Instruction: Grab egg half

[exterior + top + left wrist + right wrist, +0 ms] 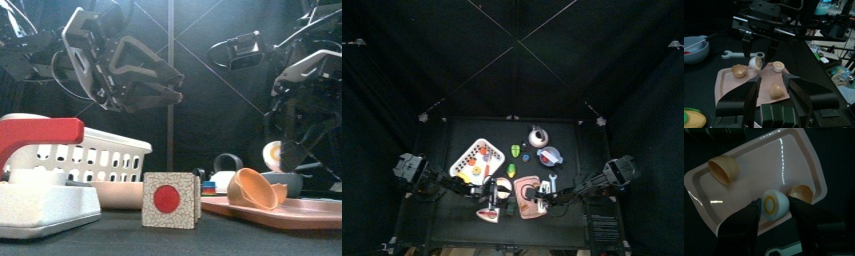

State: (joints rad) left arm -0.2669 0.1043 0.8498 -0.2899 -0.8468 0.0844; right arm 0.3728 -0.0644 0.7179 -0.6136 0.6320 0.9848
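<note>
One egg half (775, 205) sits clamped in my right gripper (775, 210) above the pink tray (751, 175); my left gripper (773, 89) hangs spread apart near that tray.

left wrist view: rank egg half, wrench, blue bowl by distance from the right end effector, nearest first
1. Egg half: between the fingers of the right end effector, over the pink tray.
2. Wrench: on the table just past the tray's far edge, on the bowl's side.
3. Blue bowl: farthest, just beyond the wrench.
</note>
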